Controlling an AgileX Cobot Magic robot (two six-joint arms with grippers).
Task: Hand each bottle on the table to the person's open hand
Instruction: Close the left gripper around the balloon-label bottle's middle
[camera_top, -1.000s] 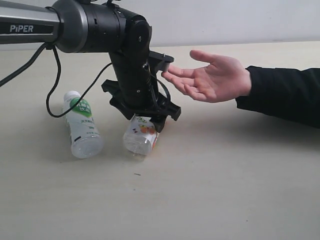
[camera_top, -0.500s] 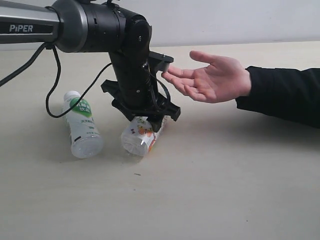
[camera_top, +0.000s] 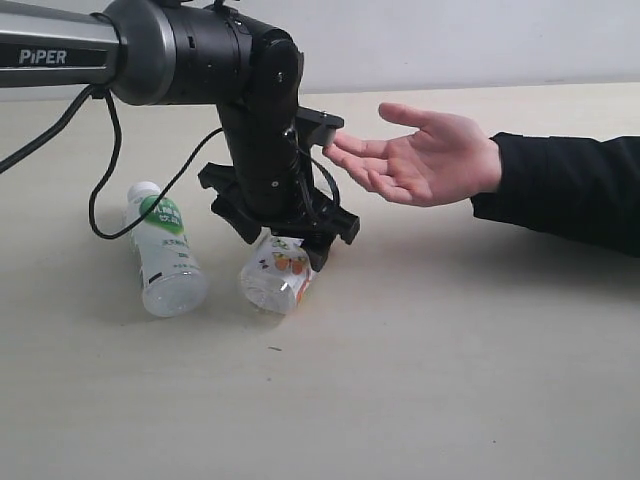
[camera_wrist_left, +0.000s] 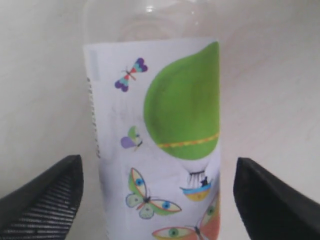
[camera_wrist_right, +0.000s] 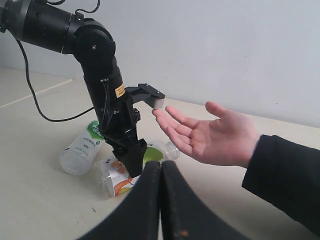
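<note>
- The broad, pale beige matte bench (camera_top: 450, 380) carries everything in view. Two bottles lie on it left of the middle, and I cannot see any others.
- The glossy black left arm (camera_top: 180, 50) reaches in from the left and bends down over the bottles.
- The person's bare open hand (camera_top: 425, 155), on an arm in a black sleeve (camera_top: 570, 190), is held palm up above the bench. It is near the left arm's wrist and above and to the right of the bottles.
- A clear plastic bottle with a white cap and green-marked label (camera_top: 162, 250) lies on its side, just beside the arm, with nothing touching it.
- A clear plastic bottle wrapped in a white label printed with butterflies and a green balloon (camera_wrist_left: 157, 150) lies on the bench directly under the left arm.
- The left pincer (camera_wrist_left: 157, 172) is spread and straddles this bottle. A sliver of bench shows on each side, so neither finger grips it yet.
- The right pincer (camera_wrist_right: 160, 190) is pressed together with nothing in it, well back from the action.
- Handling, as I judge it: the bottle looks empty or nearly so, hence light. Its thin walls will dent under a hard squeeze, and the glossy round body may roll or slip.
- The best hold seems to be across the labelled middle with moderate pressure. That leaves the base and neck free for the hand to take.
</note>
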